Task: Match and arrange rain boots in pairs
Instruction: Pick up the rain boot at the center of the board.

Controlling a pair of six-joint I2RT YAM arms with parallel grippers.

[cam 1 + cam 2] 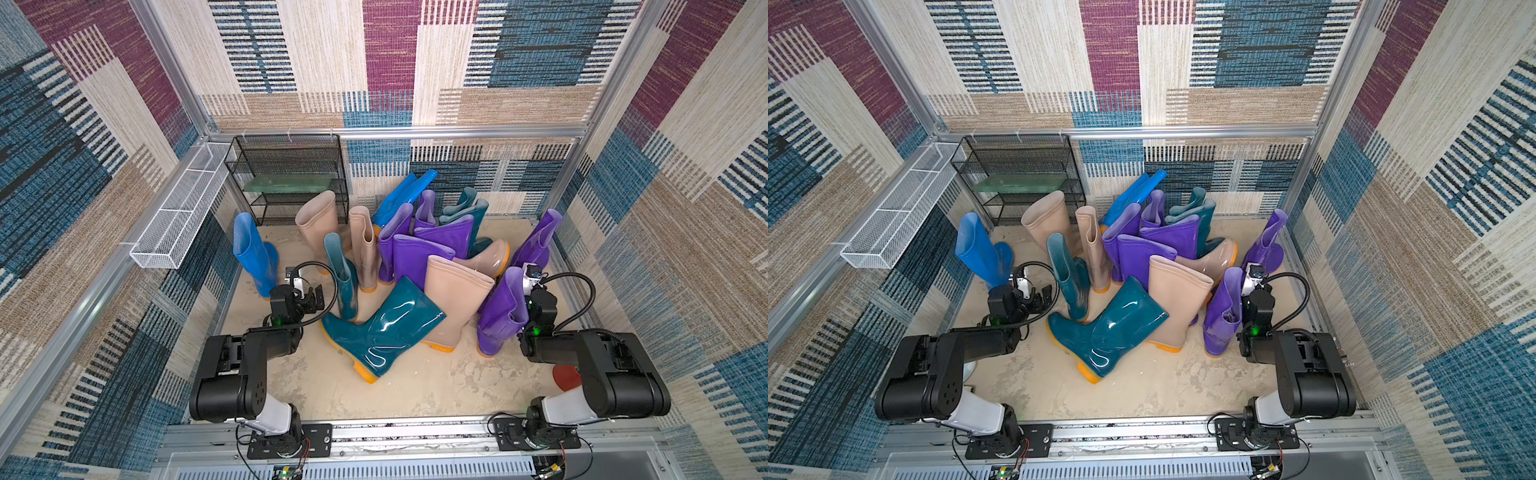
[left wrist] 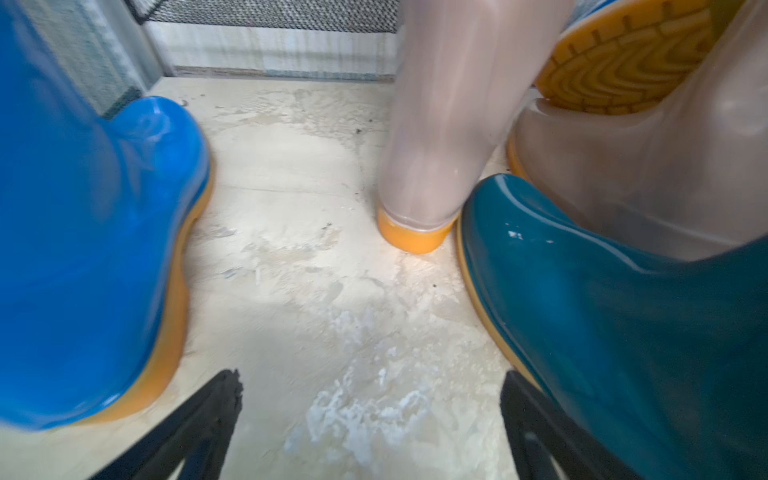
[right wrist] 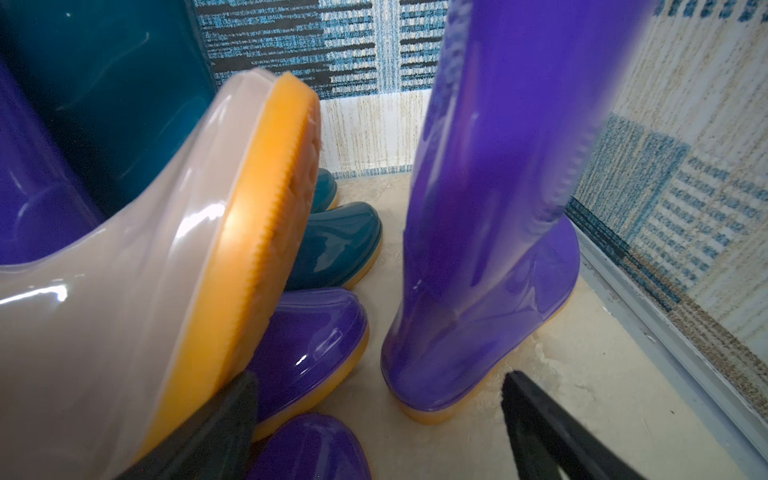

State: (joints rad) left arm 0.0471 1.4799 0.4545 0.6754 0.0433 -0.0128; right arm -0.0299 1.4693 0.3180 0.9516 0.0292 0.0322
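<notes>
Jaws on both arms are standing wide apart and gripping nothing. I am watching the left arm [image 1: 291, 305] hovering low at the near left. Its jaws are framing bare worktop [image 2: 316, 257] between a bright blue boot [image 2: 83, 249] and a teal boot toe [image 2: 623, 311]. I am reading that as lining up on one of those two.

On the right, the right arm [image 1: 540, 307] is reaching in among purple boots. One fingertip [image 3: 224, 419] is sitting right against the orange sole of a tipped beige boot [image 3: 124, 291], though I cannot tell whether it is touching. The other fingertip is sitting near the heel of a tall purple boot [image 3: 490, 249].

Most of the rain boots [image 1: 415, 249] are crowding the middle and far side of the worktop with their colours mixed, so I am judging that no pair is arranged yet. Most are standing, several leaning on neighbours, and one teal boot [image 1: 382, 328] is lying on its side at the near edge of the heap. Lifting one out is likely risking a topple.

At the far left, a black mesh rack [image 1: 286, 139] is holding only a greenish slab [image 1: 291, 183] on a shelf. A white wire basket [image 1: 178, 220] is hanging on the left wall, and I am seeing no boots in it.
</notes>
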